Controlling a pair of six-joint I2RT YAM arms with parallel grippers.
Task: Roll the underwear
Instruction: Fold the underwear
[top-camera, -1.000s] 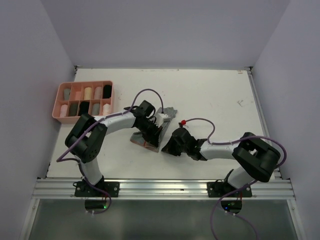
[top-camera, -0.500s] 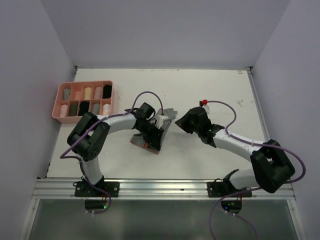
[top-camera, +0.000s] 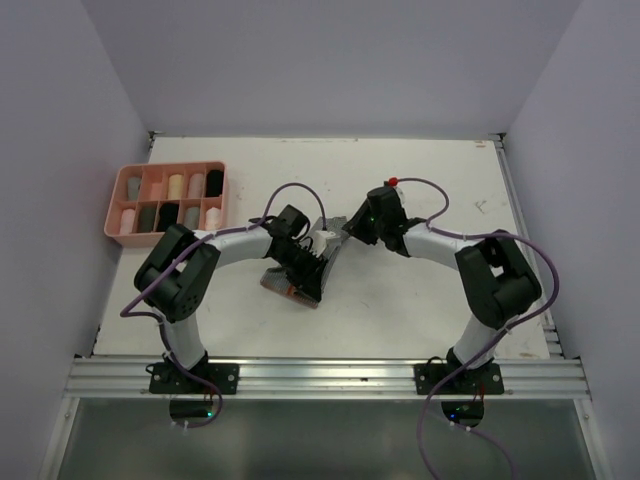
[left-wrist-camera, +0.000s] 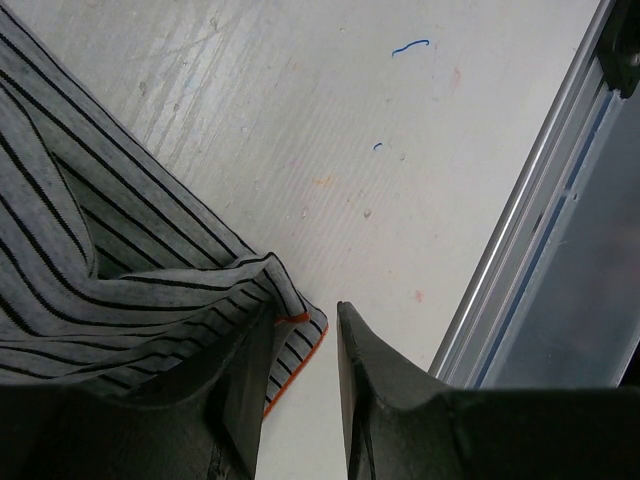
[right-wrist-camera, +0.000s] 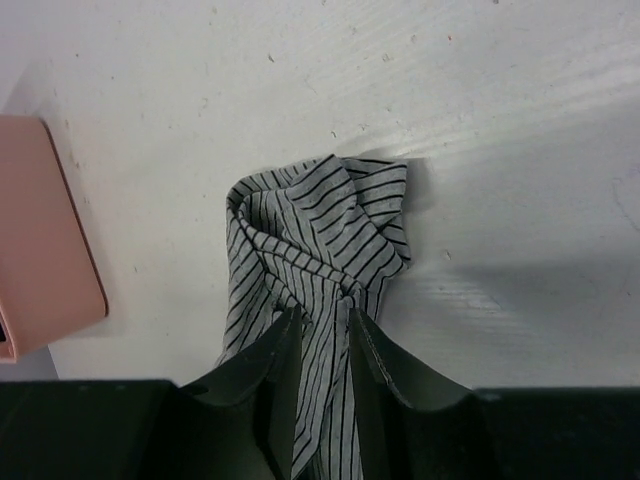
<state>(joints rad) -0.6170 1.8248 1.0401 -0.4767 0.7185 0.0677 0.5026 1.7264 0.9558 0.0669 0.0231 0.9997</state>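
A grey striped underwear (top-camera: 330, 238) with orange trim lies crumpled mid-table. My left gripper (top-camera: 303, 268) rests low over its near end. In the left wrist view the left gripper (left-wrist-camera: 305, 310) stands open, and the underwear's (left-wrist-camera: 110, 260) orange-edged corner lies against the left finger (left-wrist-camera: 245, 385). My right gripper (top-camera: 357, 224) is at the garment's far end. In the right wrist view the right gripper (right-wrist-camera: 325, 315) is open and straddles a twisted, bunched strip of the underwear (right-wrist-camera: 320, 215).
A pink tray (top-camera: 168, 167) at the back left holds several rolled garments in its compartments; its corner (right-wrist-camera: 40, 240) shows in the right wrist view. An aluminium rail (left-wrist-camera: 530, 200) runs along the table's near edge, close to my left gripper.
My right arm swung from the underwear's near side to its far end while its jaws opened. My left gripper opened in place, and the fabric stayed put.
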